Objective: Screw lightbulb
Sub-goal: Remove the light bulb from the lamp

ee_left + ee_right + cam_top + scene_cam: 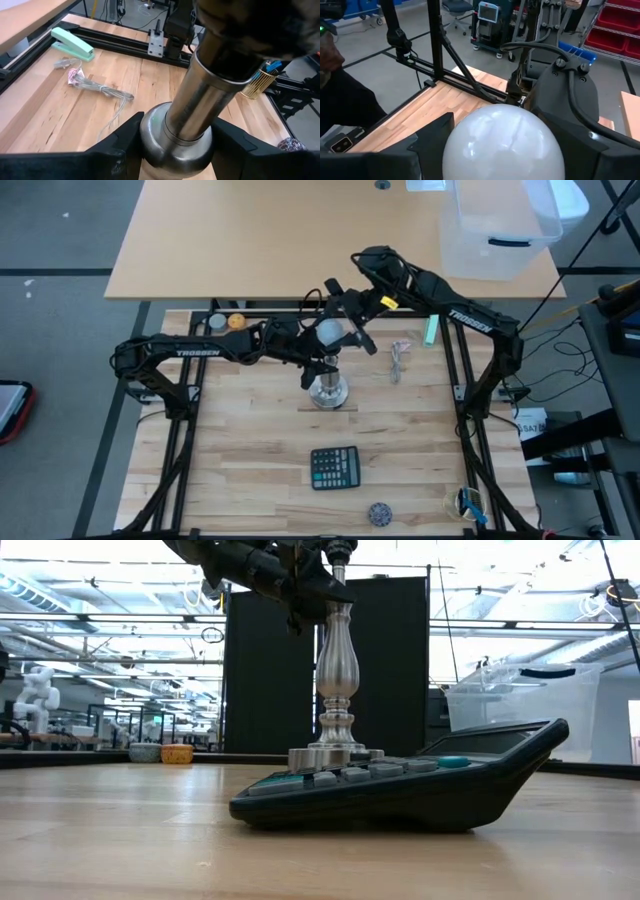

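1. Gripping the silver metal stand just above the centre of the high view, the left gripper comes in from the left; in the left wrist view its two dark fingers sit on either side of the stand's bulbous body, pinching it.
2. Above the stand's top, the lightbulb shows as a frosted white globe a little above centre of the high view; its screw base is hidden.
3. Reaching in from the upper right, the right gripper has its fingers spread around the globe; the right wrist view shows the bulb filling the lower centre between the two dark fingers. Whether they press on the glass or stand just off it cannot be told.
4. Low in the centre of the high view lies a dark calculator, well apart from the stand; in the low view it fills the foreground in front of the stand's round base.
5. Right of the stand lie a coiled clear cable and a mint-green stapler.
6. At upper left of the wooden table sits a small orange cylinder.
7. Near the bottom edge rests a small dark round object.
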